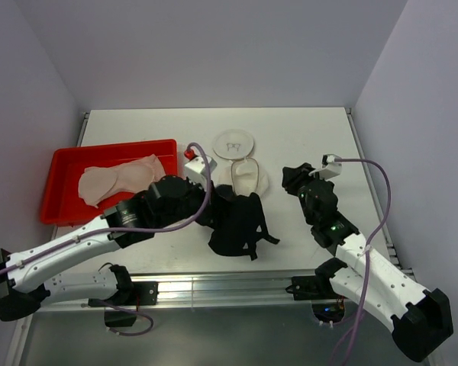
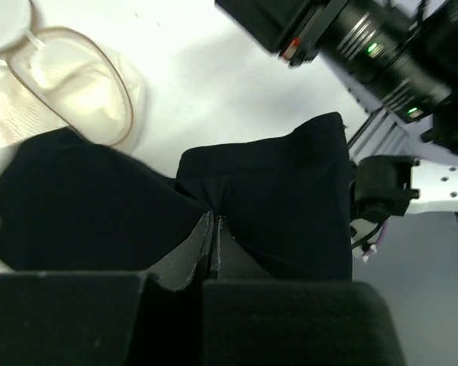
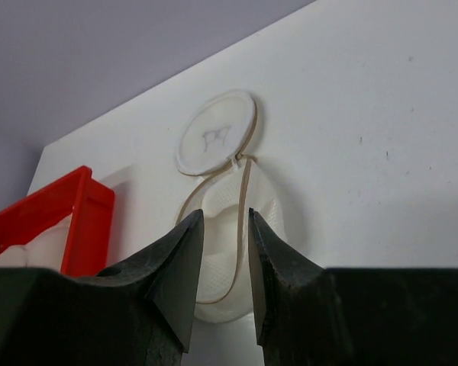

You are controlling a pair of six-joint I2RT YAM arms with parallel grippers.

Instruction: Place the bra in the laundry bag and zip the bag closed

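Black fabric bra (image 1: 237, 225), just one, mid-frame, pinched in left gripper (image 2: 214, 229); one round whitish mesh laundry bag (image 1: 248, 175) above (lid open); right gripper (image 3: 223, 221): fingers apart, empty.

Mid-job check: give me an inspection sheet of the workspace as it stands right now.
Surface: white table, no spills seen.
Job's things: laundry bag open, lid flipped back; black bra held up beside it, not inside.
Clutter: red tray holding a beige garment.
Claws: left claw shut on the black bra; right claw open, holding nothing, facing the bag.
Cables: purple cables loop along both arms.
Surroundings: plain pale walls; nothing else seen.
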